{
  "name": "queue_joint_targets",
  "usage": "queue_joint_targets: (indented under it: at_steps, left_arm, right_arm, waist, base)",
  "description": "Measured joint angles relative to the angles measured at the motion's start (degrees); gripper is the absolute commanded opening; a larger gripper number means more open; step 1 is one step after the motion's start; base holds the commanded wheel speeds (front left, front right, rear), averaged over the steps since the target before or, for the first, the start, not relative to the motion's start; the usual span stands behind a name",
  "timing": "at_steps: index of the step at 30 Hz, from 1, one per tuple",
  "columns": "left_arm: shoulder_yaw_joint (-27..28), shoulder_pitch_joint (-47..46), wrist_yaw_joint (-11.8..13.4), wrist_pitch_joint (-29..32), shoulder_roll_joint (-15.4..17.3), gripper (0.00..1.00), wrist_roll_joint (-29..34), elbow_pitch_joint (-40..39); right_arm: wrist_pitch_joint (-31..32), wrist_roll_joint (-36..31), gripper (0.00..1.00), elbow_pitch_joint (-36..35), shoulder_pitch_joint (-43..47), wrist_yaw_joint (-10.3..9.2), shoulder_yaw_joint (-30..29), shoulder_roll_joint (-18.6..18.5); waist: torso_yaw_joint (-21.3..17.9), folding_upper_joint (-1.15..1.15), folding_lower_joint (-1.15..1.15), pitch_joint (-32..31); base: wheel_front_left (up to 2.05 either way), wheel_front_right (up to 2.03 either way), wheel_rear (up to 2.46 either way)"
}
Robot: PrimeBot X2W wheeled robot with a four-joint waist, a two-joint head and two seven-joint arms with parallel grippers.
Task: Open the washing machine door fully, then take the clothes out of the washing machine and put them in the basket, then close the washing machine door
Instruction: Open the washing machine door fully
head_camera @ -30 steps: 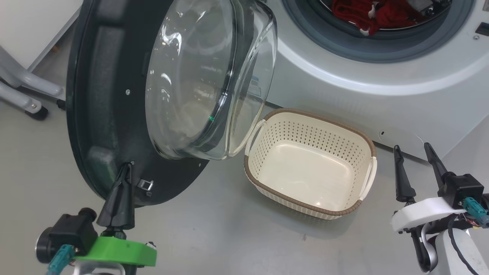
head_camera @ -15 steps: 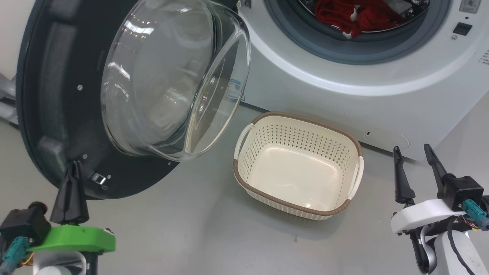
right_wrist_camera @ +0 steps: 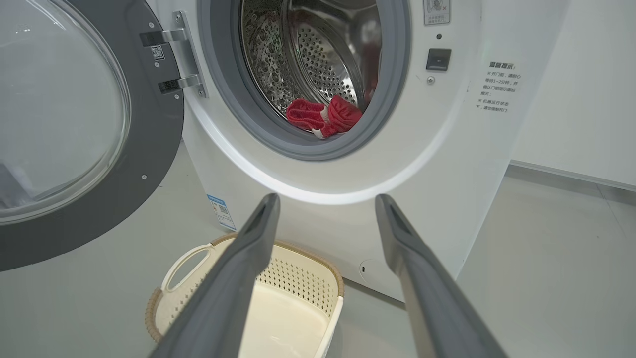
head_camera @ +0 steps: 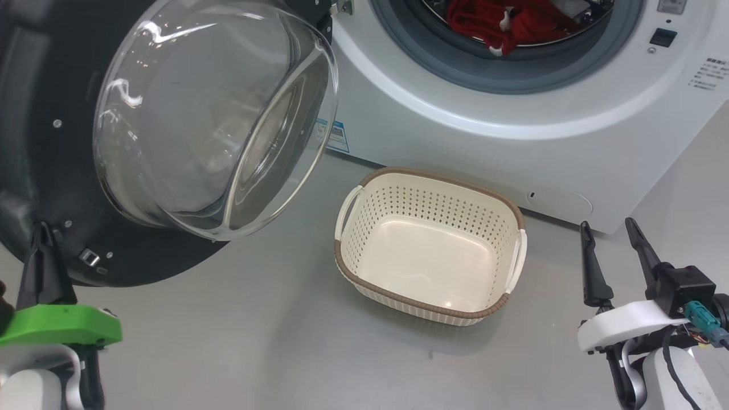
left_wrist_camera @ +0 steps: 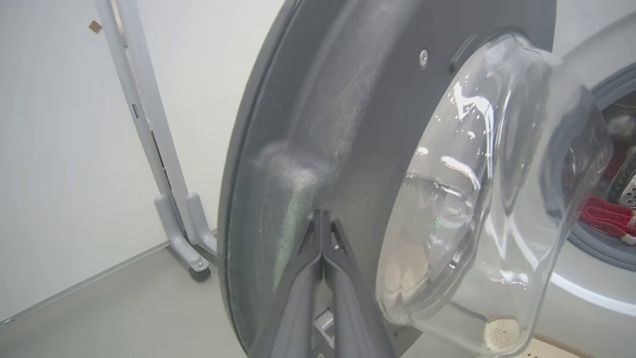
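The washing machine door (head_camera: 34, 142) hangs swung out to the left, its clear glass bowl (head_camera: 211, 114) bulging toward the basket. My left gripper (head_camera: 41, 228) is shut, its tips resting against the door's dark inner rim (left_wrist_camera: 323, 124) beside a small metal latch. The washing machine (head_camera: 455, 142) stands open, and the red clothes (head_camera: 478, 20) lie at the front of the steel drum (right_wrist_camera: 323, 115). On the floor before it sits the cream basket (head_camera: 438, 175), with nothing inside. At the lower right my right gripper (head_camera: 606, 223) is open with nothing in it, to the right of the basket.
A grey wheeled frame leg (left_wrist_camera: 174, 223) stands against the white wall behind the door. The machine front carries a blue label (head_camera: 336, 136) and a round flap (head_camera: 558, 202). Grey floor spreads around the basket and to the machine's right.
The door has swung further open to the left, with my shut left gripper moving left along with its rim. The head camera has also shifted. The right gripper stays as before.
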Motion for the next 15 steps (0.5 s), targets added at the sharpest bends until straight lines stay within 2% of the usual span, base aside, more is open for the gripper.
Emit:
queue_joint_targets:
  at_steps: [4,15]
  left_arm:
    - [0.96,-1.57,0.01,-0.46,0.66,0.0,-0.29,2.33]
    - [1.05,-3.22,0.01,-2.29,-0.15,0.0,-0.25,5.39]
  right_arm:
    - [0.0,0.02,1.0,-0.21,0.01,0.0,-0.09,0.21]
    - [0.0,0.12,1.0,-0.73,0.01,-0.01,0.0,0.27]
  waist:
    - [-0.81,0.0,0.0,0.2]
    - [-2.11,0.0,0.0,0.46]
  base:
    - [0.0,0.0,0.0]
    - [0.0,0.0,0.0]
